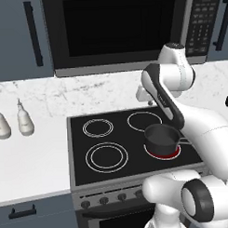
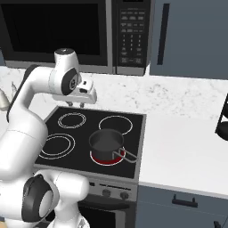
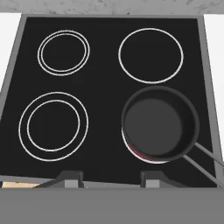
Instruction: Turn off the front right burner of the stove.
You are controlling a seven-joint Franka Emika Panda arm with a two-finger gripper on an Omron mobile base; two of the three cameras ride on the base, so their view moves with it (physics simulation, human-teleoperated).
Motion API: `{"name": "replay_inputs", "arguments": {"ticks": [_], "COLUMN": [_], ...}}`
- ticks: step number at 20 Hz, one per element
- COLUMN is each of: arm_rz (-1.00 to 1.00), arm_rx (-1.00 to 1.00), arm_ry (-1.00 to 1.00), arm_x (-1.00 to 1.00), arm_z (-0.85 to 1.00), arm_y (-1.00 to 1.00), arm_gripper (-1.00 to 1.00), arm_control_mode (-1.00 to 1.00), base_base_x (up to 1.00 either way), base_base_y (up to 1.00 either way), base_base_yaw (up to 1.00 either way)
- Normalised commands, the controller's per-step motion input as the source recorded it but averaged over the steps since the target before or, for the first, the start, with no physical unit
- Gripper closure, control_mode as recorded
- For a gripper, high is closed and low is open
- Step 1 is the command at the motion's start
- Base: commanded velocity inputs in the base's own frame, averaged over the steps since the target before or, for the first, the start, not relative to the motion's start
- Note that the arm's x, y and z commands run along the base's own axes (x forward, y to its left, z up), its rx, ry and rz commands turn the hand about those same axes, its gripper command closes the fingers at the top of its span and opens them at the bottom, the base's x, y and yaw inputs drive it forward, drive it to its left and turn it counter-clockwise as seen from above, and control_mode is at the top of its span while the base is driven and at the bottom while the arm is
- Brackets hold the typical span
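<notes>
The gripper (image 2: 83, 105) hangs high above the far part of the stove (image 2: 58, 116), its two fingers spread well apart with nothing between them. It points down at the glass, well apart from the row of knobs (image 2: 115, 193) on the near steel panel.

The front right burner (image 3: 146, 156) sits at the near right of the cooktop, and red glows out from under the dark saucepan (image 3: 159, 123) standing on it, so I judge the heat is not yet off. The pan's wire handle (image 2: 127, 155) sticks out toward the near right, reaching toward the stove's near edge.

The trouble I foresee lies in the drop to the panel. The arm has to come down and toward me past that pan; a careless sweep could clip the handle and shove the pan off its ring. The knobs also sit close together and look alike, so turning a neighbouring one would leave this ring glowing.
</notes>
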Motion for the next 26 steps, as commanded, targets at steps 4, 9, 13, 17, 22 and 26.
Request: {"name": "replay_inputs", "arguments": {"ticks": [4,9,13,17,22,26], "arm_rz": [0.00,0.00,0.00,0.00,0.00,0.00], "arm_rx": [0.00,0.00,0.00,0.00,0.00,0.00], "arm_ry": [-0.09,-0.04,0.00,0.00,0.00,0.00], "arm_x": [-0.23,-0.16,0.00,0.00,0.00,0.00], "arm_z": [0.00,0.00,0.00,0.00,0.00,0.00], "arm_y": [0.00,0.00,0.00,0.00,0.00,0.00], "arm_gripper": [-1.00,-1.00,-1.00,-1.00,-1.00,-1.00], "arm_control_mode": [-1.00,1.00,1.00,1.00,1.00,1.00], "base_base_x": [0.00,0.00,0.00,-0.04,-0.08,-0.11], "base_base_y": [0.00,0.00,-0.12,-0.40,-0.41,-0.45], "base_base_yaw": [0.00,0.00,0.00,0.00,0.00,0.00]}}
